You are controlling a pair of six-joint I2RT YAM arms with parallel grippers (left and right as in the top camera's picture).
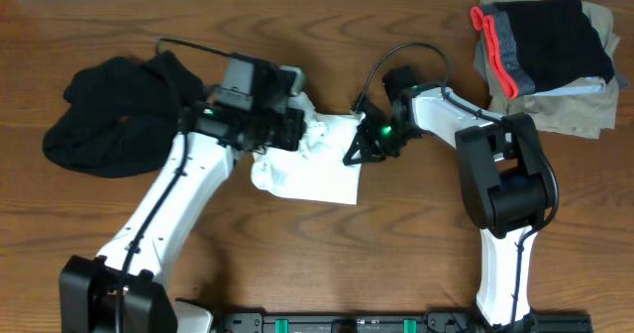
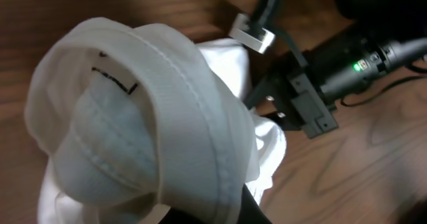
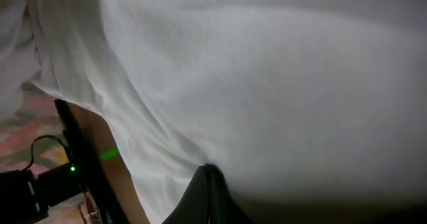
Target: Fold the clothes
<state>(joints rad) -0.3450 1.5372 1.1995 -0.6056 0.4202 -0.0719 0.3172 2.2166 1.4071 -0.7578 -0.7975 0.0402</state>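
The white T-shirt (image 3: pixel 267 84) is pressed right against the right wrist camera and almost the whole view is filled by its cloth. In the left wrist view its ribbed collar (image 2: pixel 167 104) is seen bunched up very close to the lens, with a small label inside.

The wooden table (image 1: pixel 396 264) is the largest thing, and everything lies on it. The two arms are reached in from the near edge, and both ends meet at the middle of the table. There the white T-shirt (image 1: pixel 312 169) is crumpled, partly flat and partly lifted.

The black garment (image 1: pixel 114 120) is spread in a loose heap at the left side, just beside the left arm and apart from both grippers. At the far right corner a stack is seen: a khaki-olive garment (image 1: pixel 584 110) below, a grey garment with red-orange trim (image 1: pixel 500 41), and a dark folded piece (image 1: pixel 560 36) on top.

The left gripper (image 1: pixel 297 123) is closed on the upper left part of the white T-shirt, and the cloth is raised there. The right gripper (image 1: pixel 359 150) is closed on the right edge of the same shirt, and creases are drawn toward its fingertips (image 3: pixel 207 191). The shirt is thus held between the two grippers, which are near each other.
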